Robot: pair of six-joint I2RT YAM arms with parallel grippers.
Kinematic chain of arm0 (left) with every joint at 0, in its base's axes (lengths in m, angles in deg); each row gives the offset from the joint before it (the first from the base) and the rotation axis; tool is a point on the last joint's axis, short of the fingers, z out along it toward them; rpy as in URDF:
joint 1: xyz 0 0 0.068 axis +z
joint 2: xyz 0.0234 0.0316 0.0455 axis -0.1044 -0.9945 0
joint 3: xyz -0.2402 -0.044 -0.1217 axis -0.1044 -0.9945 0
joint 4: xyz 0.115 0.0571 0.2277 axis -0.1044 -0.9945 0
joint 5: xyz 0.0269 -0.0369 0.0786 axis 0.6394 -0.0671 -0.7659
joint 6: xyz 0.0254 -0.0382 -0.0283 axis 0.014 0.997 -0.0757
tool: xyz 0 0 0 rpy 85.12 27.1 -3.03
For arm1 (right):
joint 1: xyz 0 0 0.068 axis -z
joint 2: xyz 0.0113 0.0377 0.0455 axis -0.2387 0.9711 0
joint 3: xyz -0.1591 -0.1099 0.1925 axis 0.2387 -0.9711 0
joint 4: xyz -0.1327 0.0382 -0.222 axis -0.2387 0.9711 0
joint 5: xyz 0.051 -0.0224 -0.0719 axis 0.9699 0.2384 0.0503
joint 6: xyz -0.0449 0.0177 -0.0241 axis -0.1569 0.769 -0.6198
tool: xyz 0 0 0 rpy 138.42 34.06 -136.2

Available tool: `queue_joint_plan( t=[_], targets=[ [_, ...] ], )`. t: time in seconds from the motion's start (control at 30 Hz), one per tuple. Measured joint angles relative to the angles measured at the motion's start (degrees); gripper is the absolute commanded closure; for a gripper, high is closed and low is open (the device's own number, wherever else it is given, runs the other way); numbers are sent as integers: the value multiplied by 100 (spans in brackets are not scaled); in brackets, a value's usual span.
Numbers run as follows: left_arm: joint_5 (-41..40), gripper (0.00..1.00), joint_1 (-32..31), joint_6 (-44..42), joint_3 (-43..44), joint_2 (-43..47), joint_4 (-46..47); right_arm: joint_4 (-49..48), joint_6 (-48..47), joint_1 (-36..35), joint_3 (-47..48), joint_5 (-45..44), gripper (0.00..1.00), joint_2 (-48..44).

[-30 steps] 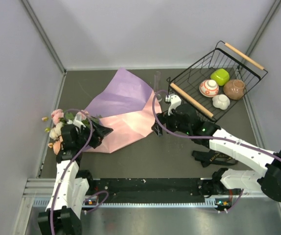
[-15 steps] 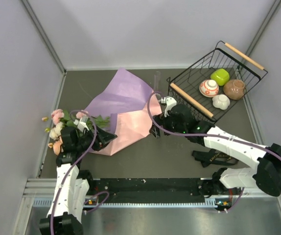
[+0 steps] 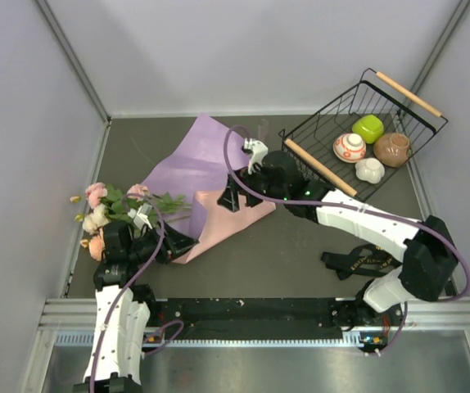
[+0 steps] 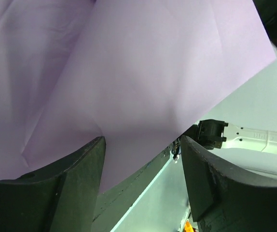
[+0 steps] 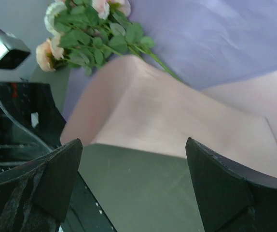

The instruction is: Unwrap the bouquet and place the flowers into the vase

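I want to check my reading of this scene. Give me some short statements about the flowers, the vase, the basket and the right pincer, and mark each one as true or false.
1. The flowers lie at the left side of the table. True.
2. The vase holds the roses. False: it stands at the back of the table with no flower in it.
3. The wire basket holds four small items. True.
4. The right pincer is shut on the paper. False: its jaws stand wide apart above the paper.
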Motion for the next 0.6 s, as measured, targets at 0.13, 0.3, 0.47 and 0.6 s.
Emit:
queue_joint_plan(
  t=[0.13, 0.3, 0.47, 0.6],
  targets=[
    [81, 33, 2, -129, -2, 74, -240, 31, 15, -146, 699, -20, 12, 535],
    [105, 35, 0, -297, 0, 192, -529, 544, -144, -149, 1921, -400, 12, 1333],
    [92, 34, 2, -452, 15, 197, -763, 946, -291, -120, 2774, -527, 13, 2059],
    [63, 32, 0, -514, 33, 317, -846, 1204, -302, -107, 2938, -435, 18, 2459]
  ],
)
